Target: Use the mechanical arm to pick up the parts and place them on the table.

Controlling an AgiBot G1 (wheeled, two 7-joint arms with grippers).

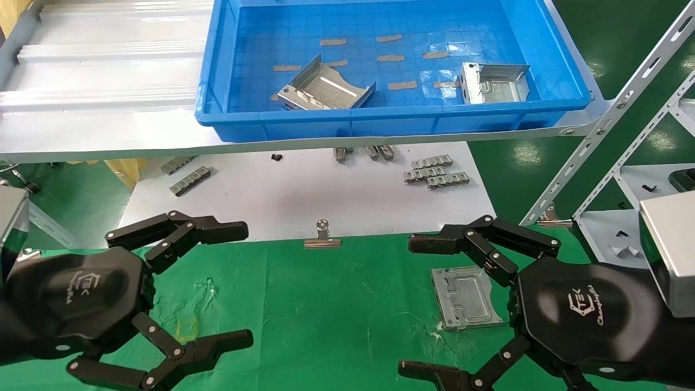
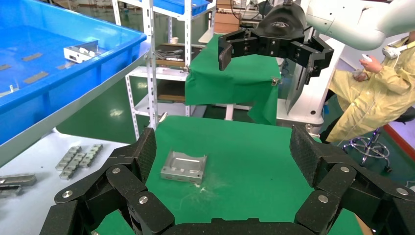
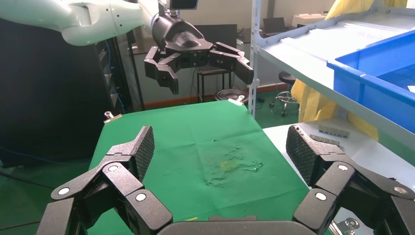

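Wrinkled green cloth table (image 1: 336, 304): one shiny embossed sheet-metal plate (image 1: 467, 297) lies flat beside my black right gripper (image 1: 412, 307); left gripper (image 1: 244, 287) too gapes wide, both empty.

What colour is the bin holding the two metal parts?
Blue; the bin shows best in the head view.

the shelf edge hides the far ends of the grey strips (image 1: 362, 152) on the white sheet (image 1: 304, 195). both arms run off the head view's lower corners. the right gripper (image 1: 421, 304) covers one corner of the plate (image 1: 467, 297). the small black item (image 1: 276, 157) is too small to identify.
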